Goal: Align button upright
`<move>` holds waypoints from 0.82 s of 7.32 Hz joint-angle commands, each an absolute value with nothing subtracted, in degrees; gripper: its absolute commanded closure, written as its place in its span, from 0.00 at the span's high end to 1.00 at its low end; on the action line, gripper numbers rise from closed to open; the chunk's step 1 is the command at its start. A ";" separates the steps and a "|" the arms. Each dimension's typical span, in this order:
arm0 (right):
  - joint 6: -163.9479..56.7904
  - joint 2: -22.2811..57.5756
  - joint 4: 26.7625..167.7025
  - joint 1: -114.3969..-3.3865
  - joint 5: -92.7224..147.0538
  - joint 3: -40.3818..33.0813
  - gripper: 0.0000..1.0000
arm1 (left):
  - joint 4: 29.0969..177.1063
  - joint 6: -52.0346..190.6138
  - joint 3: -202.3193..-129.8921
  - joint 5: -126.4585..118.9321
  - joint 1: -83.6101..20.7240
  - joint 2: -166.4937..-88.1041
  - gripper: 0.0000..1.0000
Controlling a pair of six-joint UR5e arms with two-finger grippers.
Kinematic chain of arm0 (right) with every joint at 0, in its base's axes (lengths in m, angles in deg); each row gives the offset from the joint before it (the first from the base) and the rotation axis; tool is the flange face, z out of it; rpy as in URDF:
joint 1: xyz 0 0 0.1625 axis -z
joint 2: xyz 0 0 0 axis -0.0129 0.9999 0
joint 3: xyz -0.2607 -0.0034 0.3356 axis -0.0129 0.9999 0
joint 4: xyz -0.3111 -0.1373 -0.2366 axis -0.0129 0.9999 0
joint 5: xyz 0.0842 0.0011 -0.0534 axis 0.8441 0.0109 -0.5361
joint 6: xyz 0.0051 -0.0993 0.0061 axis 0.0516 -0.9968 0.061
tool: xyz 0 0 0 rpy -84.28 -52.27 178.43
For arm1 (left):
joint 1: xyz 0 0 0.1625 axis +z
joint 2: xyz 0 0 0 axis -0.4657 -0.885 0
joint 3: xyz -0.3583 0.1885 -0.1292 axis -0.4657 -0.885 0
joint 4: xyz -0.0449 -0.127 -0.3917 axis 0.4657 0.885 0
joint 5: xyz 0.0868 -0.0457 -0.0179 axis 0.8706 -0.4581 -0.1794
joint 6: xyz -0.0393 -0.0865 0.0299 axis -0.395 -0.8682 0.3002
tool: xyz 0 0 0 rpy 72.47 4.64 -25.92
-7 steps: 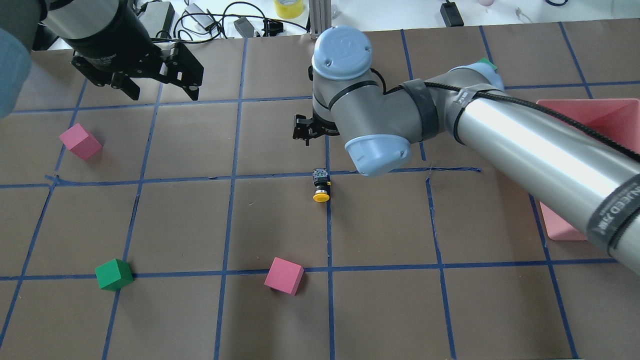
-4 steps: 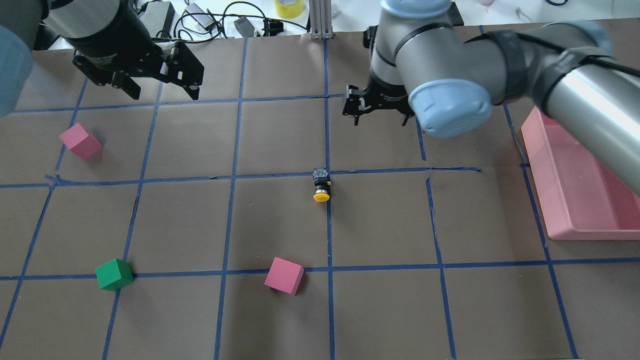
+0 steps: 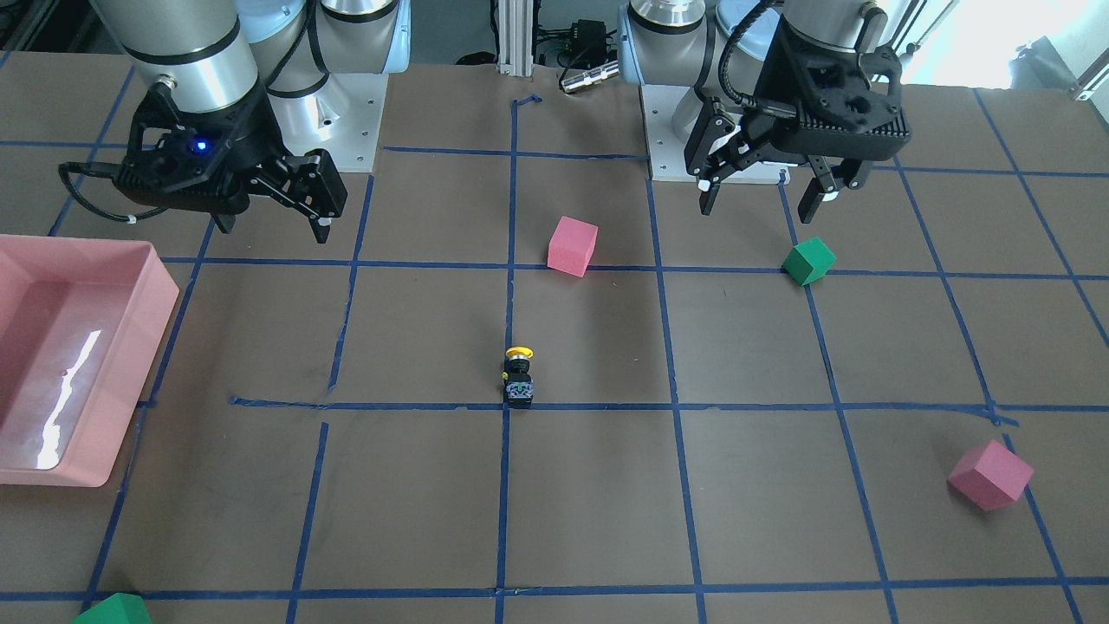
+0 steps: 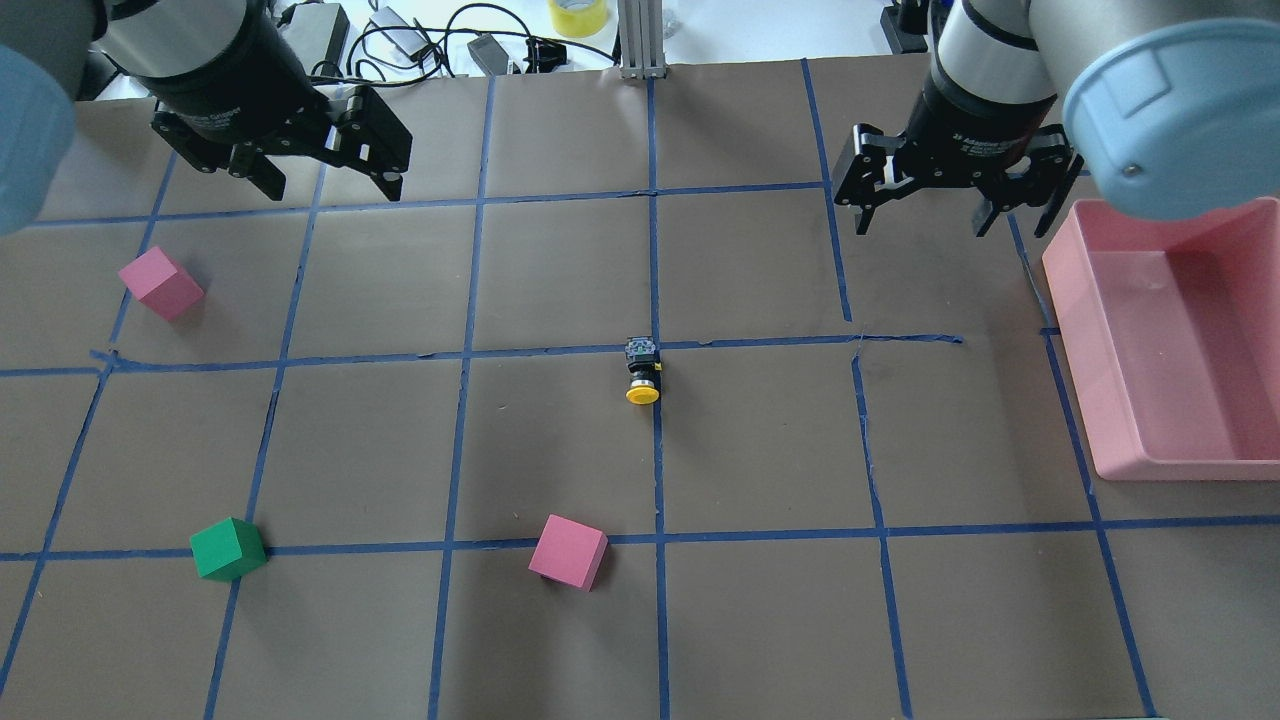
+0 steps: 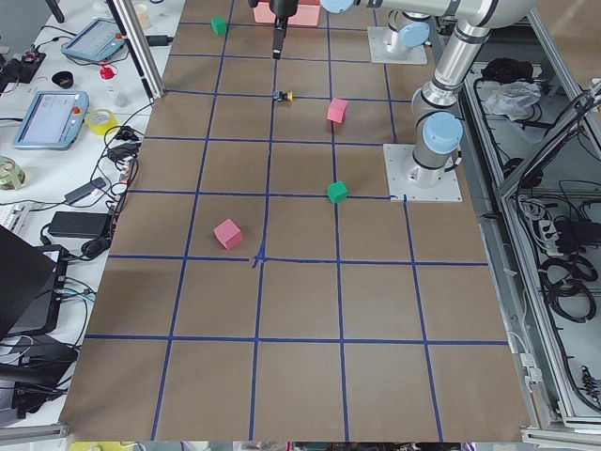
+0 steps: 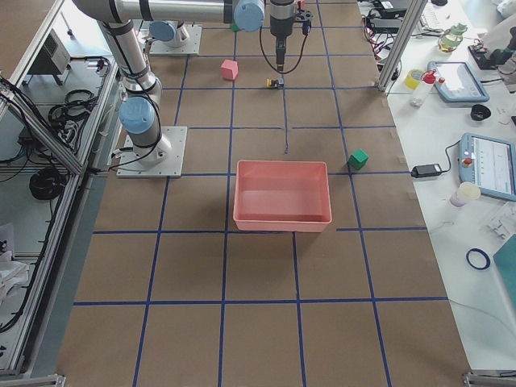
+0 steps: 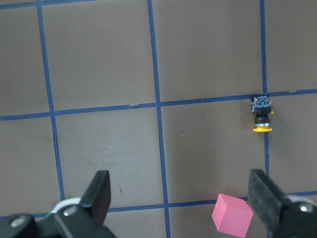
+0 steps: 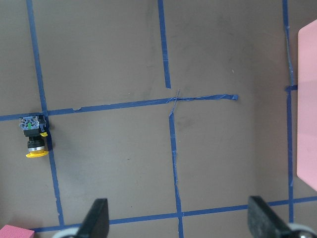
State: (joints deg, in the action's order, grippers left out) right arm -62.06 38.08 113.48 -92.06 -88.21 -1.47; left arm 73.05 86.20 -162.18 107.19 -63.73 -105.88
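Note:
The button (image 4: 641, 372) lies on its side on a blue tape line at the table's centre, with its yellow cap toward the robot and its base block away. It also shows in the front view (image 3: 518, 377), the left wrist view (image 7: 261, 116) and the right wrist view (image 8: 33, 139). My left gripper (image 4: 330, 185) is open and empty, high at the far left, well away from the button. My right gripper (image 4: 950, 225) is open and empty at the far right, next to the pink tray. Nothing touches the button.
A pink tray (image 4: 1068, 350) stands at the right edge. Pink cubes (image 4: 160, 283) (image 4: 568, 552) and a green cube (image 4: 228, 548) lie on the left and near side. Another green cube (image 3: 113, 611) sits at the far side. Cables and tape lie beyond the table.
My right arm swung from over the table's centre, just beyond the button, out to the right near the tray. The button and the left arm have not moved.

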 commanded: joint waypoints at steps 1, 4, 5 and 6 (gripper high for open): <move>-62.08 38.28 112.25 -91.81 -88.94 0.13 1.00 | 73.13 86.22 -161.97 107.15 -63.74 -105.86 1.00; -61.82 37.14 114.35 -91.81 -88.76 1.28 1.00 | 73.13 86.22 -162.15 107.15 -63.65 -105.86 1.00; -61.82 37.14 114.27 -91.81 -88.93 1.71 1.00 | 73.13 86.22 -161.71 107.07 -63.65 -106.03 1.00; -61.82 37.05 114.35 -91.81 -89.02 1.89 1.00 | 73.13 85.61 -161.45 107.07 -63.65 -106.47 1.00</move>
State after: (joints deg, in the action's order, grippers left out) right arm -61.84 37.18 114.25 -91.83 -88.89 1.56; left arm 73.13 86.08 -161.81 107.10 -63.67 -106.07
